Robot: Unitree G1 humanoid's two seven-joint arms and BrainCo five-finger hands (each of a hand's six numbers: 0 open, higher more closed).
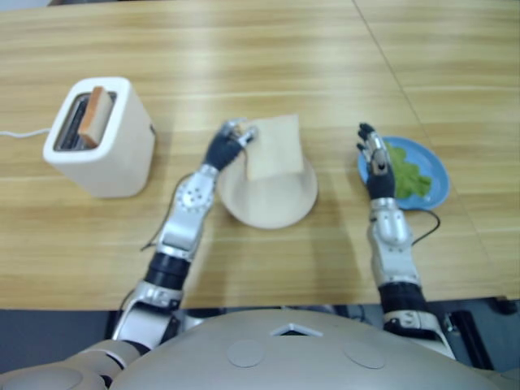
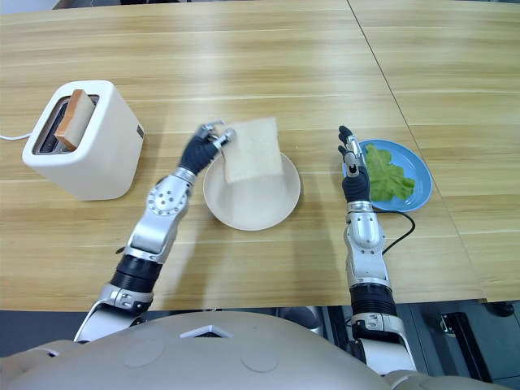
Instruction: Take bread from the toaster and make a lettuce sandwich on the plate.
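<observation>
My left hand (image 2: 207, 145) is shut on the left edge of a pale slice of bread (image 2: 253, 149), holding it tilted over the beige plate (image 2: 252, 200) in the middle of the table. A white toaster (image 2: 79, 140) stands at the left with another slice of bread (image 2: 76, 118) sticking up from one slot. At the right, a blue plate (image 2: 416, 188) carries green lettuce (image 2: 388, 176). My right hand (image 2: 352, 162) is raised beside that plate's left rim, fingers straight and empty.
The toaster's white cord (image 2: 10, 137) runs off the left edge. A thin black cable (image 2: 398, 229) loops by my right forearm. A seam between two tabletops (image 2: 382, 69) runs from the back toward the blue plate.
</observation>
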